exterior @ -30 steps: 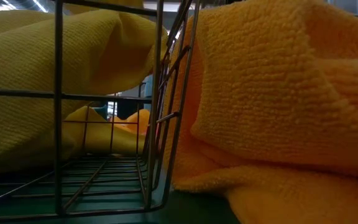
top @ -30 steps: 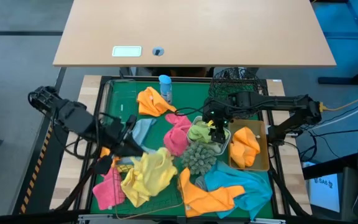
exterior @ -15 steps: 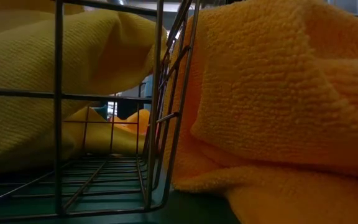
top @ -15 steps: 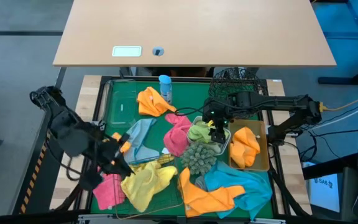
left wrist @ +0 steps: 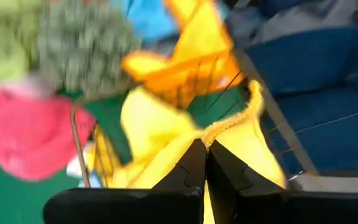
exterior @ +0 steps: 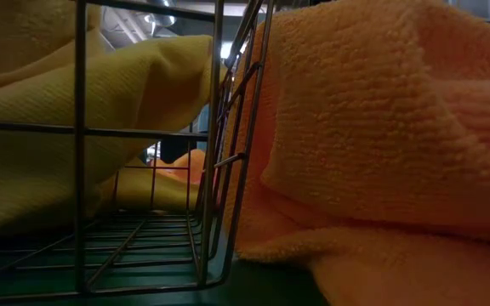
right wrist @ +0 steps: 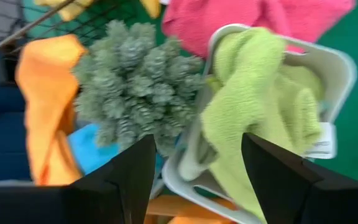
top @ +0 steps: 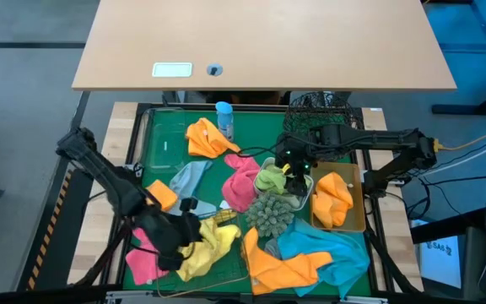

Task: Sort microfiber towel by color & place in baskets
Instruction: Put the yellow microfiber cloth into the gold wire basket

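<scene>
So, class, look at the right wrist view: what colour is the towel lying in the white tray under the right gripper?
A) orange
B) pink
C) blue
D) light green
D: the right gripper hangs open over the white tray, and the towel bunched inside it is light green.

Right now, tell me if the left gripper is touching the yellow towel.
Touching. In the left wrist view the left gripper has its fingers pinched together on a fold of the yellow towel, with cloth on both sides.

L end effector (left wrist: 205, 151) came down w/ yellow towel (top: 199, 246), now bunched.
</scene>
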You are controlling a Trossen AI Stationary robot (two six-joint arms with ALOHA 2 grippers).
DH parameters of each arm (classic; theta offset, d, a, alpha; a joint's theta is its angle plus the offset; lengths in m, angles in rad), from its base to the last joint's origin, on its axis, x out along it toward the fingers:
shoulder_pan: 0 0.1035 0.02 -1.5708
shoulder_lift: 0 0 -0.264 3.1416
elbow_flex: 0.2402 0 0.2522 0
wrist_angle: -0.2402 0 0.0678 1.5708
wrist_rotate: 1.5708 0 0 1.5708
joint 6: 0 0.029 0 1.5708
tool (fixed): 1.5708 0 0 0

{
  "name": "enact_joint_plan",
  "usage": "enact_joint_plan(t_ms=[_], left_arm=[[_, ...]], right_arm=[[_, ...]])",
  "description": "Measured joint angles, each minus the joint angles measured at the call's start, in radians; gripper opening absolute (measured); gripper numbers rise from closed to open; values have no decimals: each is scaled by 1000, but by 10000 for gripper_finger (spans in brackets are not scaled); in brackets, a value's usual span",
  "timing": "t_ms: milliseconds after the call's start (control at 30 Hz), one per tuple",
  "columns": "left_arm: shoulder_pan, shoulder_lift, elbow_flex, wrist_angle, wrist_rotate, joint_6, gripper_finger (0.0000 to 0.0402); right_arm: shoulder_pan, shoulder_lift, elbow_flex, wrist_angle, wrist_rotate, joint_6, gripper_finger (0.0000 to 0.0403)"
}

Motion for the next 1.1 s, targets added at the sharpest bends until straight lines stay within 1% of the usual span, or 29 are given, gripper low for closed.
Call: enact_joint_plan(t_ms=[67,267,400,567,767,833,933,1033,1100], left_arm=[[9,23,-42,1,1,-33,0],[28,92,-152,28,61,-139,0],[30,137,-173,31,81,-197,3],[30,173,-173,35,81,-230,28],[44,178,-173,35,80,-329,71],[49,178,-173,35,80,-350,86],[57,178,-173,38,95,-350,105],[66,178,-173,38,127,-350,115],[72,178,-172,38,154,-350,117]], right_arm=[[8,0,0,-5,-28,1,237],[67,0,0,-37,-28,-1,237],[136,0,0,-67,-22,-2,237],[253,0,0,-82,43,-3,237],[410,0,-5,-103,143,1,237],[460,0,-28,-103,175,7,237],[526,1,-92,-96,192,57,237],[573,1,-180,-57,192,130,237],[598,1,-243,-2,193,183,237]])
